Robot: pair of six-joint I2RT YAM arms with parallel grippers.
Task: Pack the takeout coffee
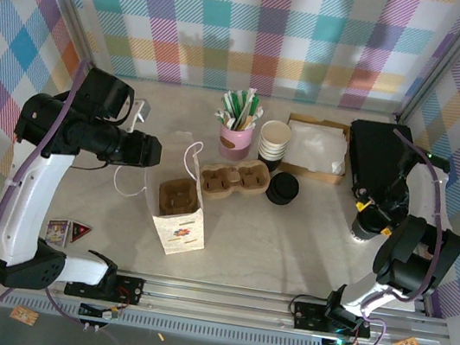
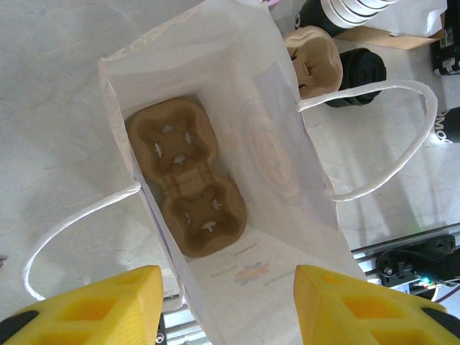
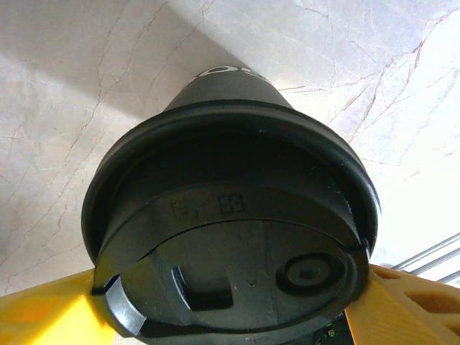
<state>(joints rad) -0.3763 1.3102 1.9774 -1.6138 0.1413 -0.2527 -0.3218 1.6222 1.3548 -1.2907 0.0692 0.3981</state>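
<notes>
Straddling takeout coffee [image 3: 230, 237] with right gripper [image 3: 230, 307] for pickup, firm clamp untellable; hovering left gripper [image 2: 226, 305] open over paper bag [image 2: 284, 136], carrier [image 2: 187, 176] inside awaiting cup.

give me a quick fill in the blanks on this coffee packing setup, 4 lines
1. The paper bag holds ____ cardboard cup carrier.
2. The right gripper has a finger on each side of the black ____ on the coffee cup.
3. The cup holding the straws is ____.
4. The left gripper hangs above the bag with its jaws ____.

Missing words: one; lid; pink; open
</notes>
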